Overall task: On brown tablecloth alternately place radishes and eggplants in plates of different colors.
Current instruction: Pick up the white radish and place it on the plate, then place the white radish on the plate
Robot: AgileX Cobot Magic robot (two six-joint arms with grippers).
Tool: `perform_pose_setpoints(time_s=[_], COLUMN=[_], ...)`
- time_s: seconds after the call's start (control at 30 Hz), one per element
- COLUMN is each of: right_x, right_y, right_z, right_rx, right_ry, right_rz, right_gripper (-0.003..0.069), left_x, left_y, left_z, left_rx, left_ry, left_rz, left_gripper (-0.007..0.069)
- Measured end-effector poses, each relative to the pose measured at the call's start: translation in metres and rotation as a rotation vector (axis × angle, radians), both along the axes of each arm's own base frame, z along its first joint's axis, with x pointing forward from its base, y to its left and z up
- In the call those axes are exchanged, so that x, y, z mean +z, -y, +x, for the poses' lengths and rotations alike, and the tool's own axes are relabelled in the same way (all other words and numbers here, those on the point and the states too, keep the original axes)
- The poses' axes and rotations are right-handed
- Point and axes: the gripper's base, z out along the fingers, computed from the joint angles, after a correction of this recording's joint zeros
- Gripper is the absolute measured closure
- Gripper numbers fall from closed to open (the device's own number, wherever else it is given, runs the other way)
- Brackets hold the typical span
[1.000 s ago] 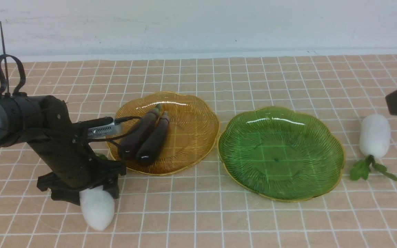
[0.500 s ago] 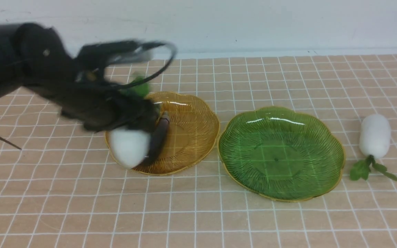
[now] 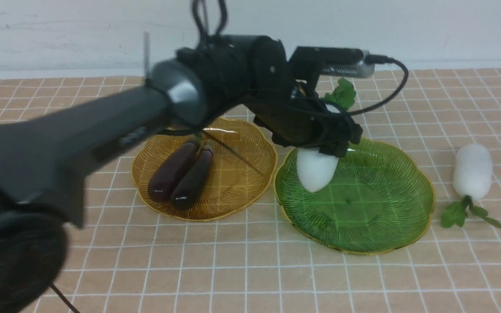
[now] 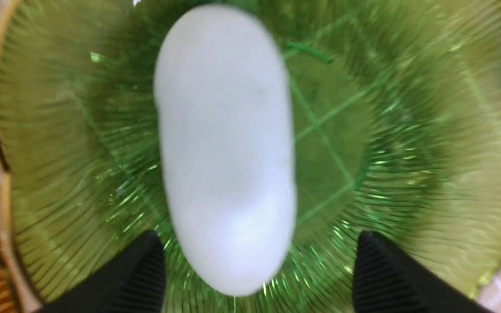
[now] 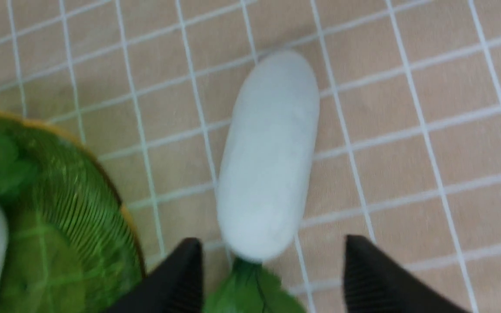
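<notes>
Left tool (image 4: 257, 238) hung with jaws apart over the green plate (image 3: 389, 208), a white radish (image 3: 315, 171) tilted tip-down between them, unclamped; whether it touched the plate was unclear. Right tool (image 5: 271, 242), jaws also apart, was coming down toward the second radish (image 3: 473, 171) lying on the checked cloth (image 3: 233, 261) just right of that plate. Smooth and rounded, it looked light, stiff and slippery, best pinched across its white middle, not the leaves (image 3: 468, 213).

The green plate (image 3: 385, 208) and amber plate (image 3: 246, 169) are glossy, ribbed, translucent plastic. The eggplants (image 3: 194, 178) are smooth and shiny. The radishes (image 3: 473, 169) look smooth, matt. The tablecloth (image 3: 233, 269) is matt cloth.
</notes>
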Motion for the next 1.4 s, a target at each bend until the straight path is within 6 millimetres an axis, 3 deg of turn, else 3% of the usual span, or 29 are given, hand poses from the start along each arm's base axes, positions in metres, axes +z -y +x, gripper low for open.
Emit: perform_pose_setpoints(time_s=[0.07, 0.13, 0.17, 0.23, 0.33, 0.57, 0.67, 0.7, 0.8, 0.97, 1.07, 1.17, 1.27, 1.4], right_x=[-0.015, -0.033, -0.043, -0.058, -0.080, -0.118, -0.125, -0.123, -0.105, -0.050, -0.004, 0.021, 0.024, 0.013], right_y=[0.005, 0.009, 0.011, 0.012, 0.011, -0.012, -0.017, -0.017, -0.018, -0.024, -0.040, -0.066, -0.088, -0.120], right_z=[0.018, 0.035, 0.042, 0.052, 0.064, 0.077, 0.078, 0.078, 0.079, 0.076, 0.065, 0.056, 0.053, 0.053], right_rx=[-0.028, -0.058, -0.065, -0.074, -0.068, -0.007, 0.009, 0.022, 0.052, 0.082, 0.118, 0.187, 0.247, 0.329], right_ry=[-0.001, -0.012, -0.023, -0.046, -0.082, -0.149, -0.170, -0.178, -0.184, -0.148, -0.076, -0.037, -0.051, -0.103], right_rz=[0.010, 0.027, 0.035, 0.056, 0.068, 0.061, 0.061, 0.060, 0.057, 0.099, 0.147, 0.155, 0.154, 0.148], right_gripper=[0.0147, 0.0072, 0.0050, 0.0032, 0.0026, 0.0038, 0.0156, 0.0184, 0.0178, 0.0178, 0.0178, 0.0178, 0.0178, 0.0178], left_x=[0.017, 0.032, 0.043, 0.060, 0.077, 0.108, 0.119, 0.123, 0.127, 0.130, 0.131, 0.132, 0.131, 0.128], left_y=[-0.003, -0.008, -0.013, -0.020, -0.025, -0.049, -0.061, -0.066, -0.078, -0.097, -0.109, -0.122, -0.136, -0.151], left_z=[-0.002, -0.006, -0.008, -0.012, -0.017, -0.046, -0.060, -0.066, -0.083, -0.104, -0.118, -0.132, -0.149, -0.167], left_rx=[-0.031, -0.049, -0.052, -0.050, -0.048, -0.040, -0.018, -0.012, 0.001, 0.035, 0.064, 0.092, 0.119, 0.131], left_ry=[0.002, 0.010, 0.033, 0.076, 0.111, 0.143, 0.150, 0.149, 0.134, 0.166, 0.198, 0.231, 0.263, 0.299], left_rz=[0.029, 0.070, 0.084, 0.106, 0.103, 0.135, 0.144, 0.147, 0.151, 0.139, 0.128, 0.117, 0.101, 0.091], left_gripper=[0.0233, 0.0406, 0.0513, 0.0600, 0.0625, 0.0628, 0.0628, 0.0628, 0.0628, 0.0628, 0.0628, 0.0628, 0.0628, 0.0628])
